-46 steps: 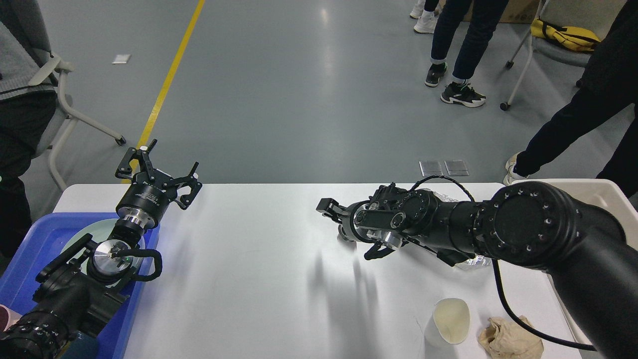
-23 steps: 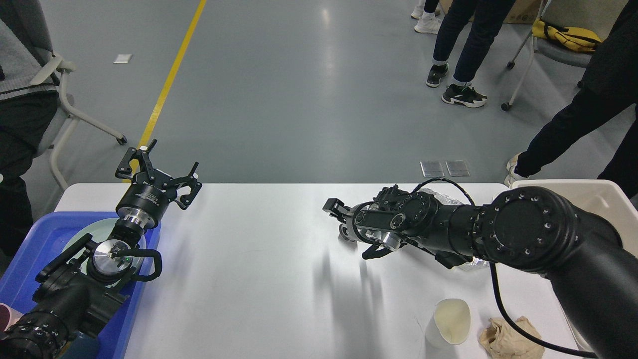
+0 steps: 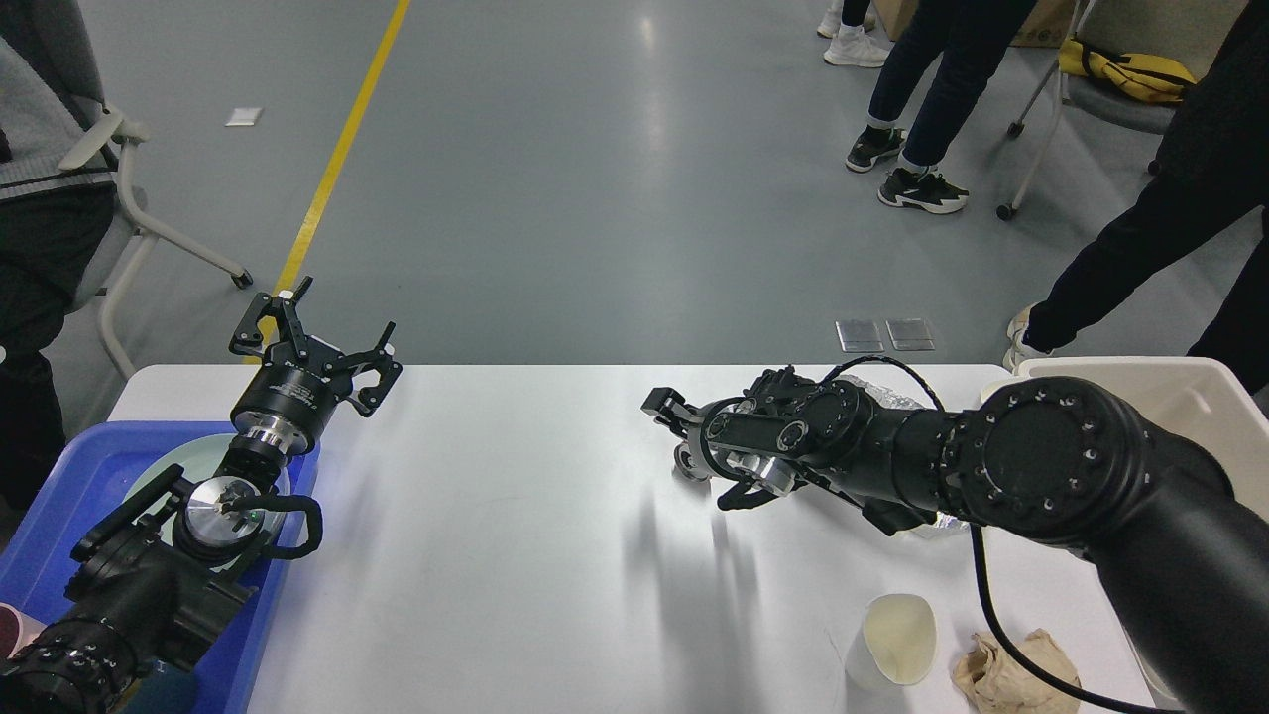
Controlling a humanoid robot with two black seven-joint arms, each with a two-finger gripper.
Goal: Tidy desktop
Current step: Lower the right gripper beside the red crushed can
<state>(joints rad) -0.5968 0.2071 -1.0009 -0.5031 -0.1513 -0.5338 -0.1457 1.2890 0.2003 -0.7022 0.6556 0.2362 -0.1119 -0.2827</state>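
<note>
Hovering over the desktop (image 3: 496, 555), the left gripper (image 3: 315, 342) had its jaws apart; the right gripper's (image 3: 694, 451) jaws also stood apart. No writing was legible.

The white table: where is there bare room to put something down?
The desktop is bare across its middle, between the blue tray on the left and the right gripper. The near right corner is crowded: a paper cup, crumpled brown paper, foil under the arm.

Left gripper (image 3: 315, 339) raised, fingers spread wide apart; right gripper (image 3: 694, 451) stretched leftward, low, its 2 fingers parted.
</note>
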